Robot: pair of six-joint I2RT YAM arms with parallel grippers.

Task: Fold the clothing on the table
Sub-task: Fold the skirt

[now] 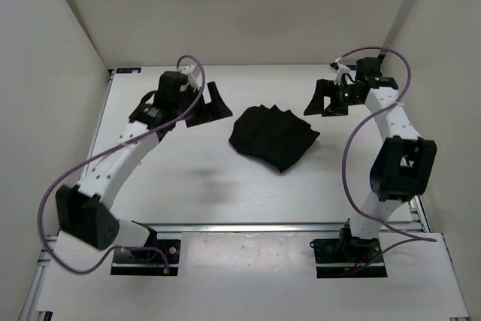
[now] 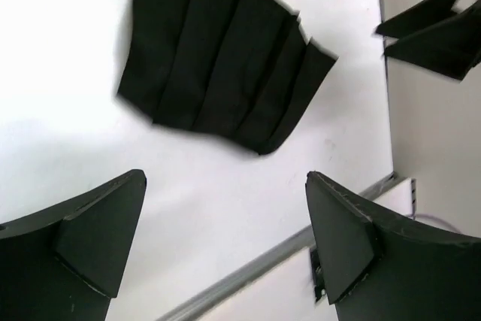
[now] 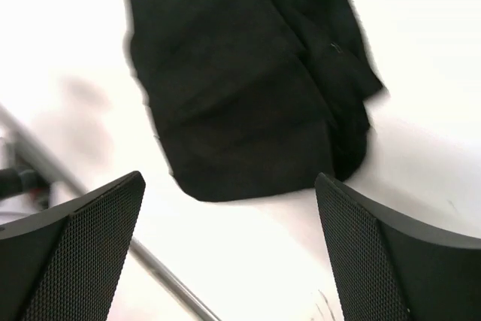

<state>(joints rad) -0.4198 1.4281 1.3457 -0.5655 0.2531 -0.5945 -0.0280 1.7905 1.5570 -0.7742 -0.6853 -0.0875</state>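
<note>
The clothing [image 1: 272,137] is a black pleated bundle lying flat near the middle of the table [image 1: 188,186]. It shows as fanned ridges in the left wrist view [image 2: 218,58] and as a dark, blurred mass in the right wrist view [image 3: 240,88]. My left gripper [image 1: 207,105] hovers just left of it, open, with only bare table between the jaws [image 2: 225,178]. To the right of the clothing, my right gripper [image 1: 325,101] is also open and holds nothing [image 3: 230,180]. Neither gripper touches the fabric.
An aluminium rail [image 1: 263,225] runs along the near edge of the table, in front of both arm bases. White walls close in the left, right and back sides. The right gripper's fingers [image 2: 436,20] show at the top right of the left wrist view.
</note>
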